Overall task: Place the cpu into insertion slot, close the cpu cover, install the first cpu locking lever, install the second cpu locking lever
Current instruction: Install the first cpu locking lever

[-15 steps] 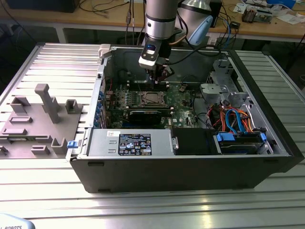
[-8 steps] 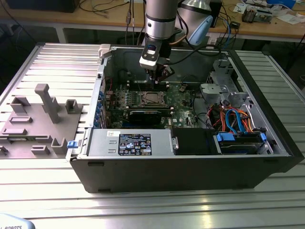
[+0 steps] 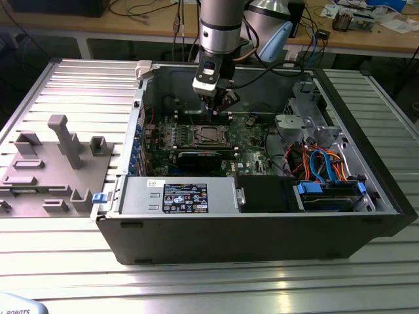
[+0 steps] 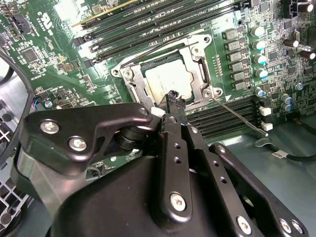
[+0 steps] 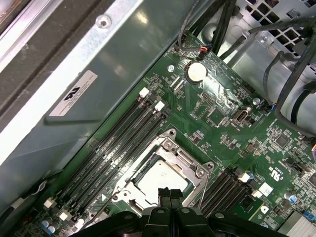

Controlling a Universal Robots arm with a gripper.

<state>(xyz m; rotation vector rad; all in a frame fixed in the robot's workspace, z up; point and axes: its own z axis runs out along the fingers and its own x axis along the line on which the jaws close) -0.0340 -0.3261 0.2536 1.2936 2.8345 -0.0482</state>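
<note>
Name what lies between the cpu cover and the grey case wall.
In the first wrist view, long parallel memory slots fill the stretch between the cpu cover and the grey case wall.

Your arm [image 3: 221, 26] hangs vertical, wrist pointing straight down. Your gripper [image 5: 170, 192] aims downward, and its two black fingers [image 4: 174, 103] look pressed tip to tip, closed as far as both wrist views tell.

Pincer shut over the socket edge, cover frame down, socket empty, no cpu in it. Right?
No, the insertion slot is not empty: the first wrist view shows the cpu seated in it, with the cpu cover lying flat around it. The rest stands: the pincer is shut over the slot's edge.
</note>
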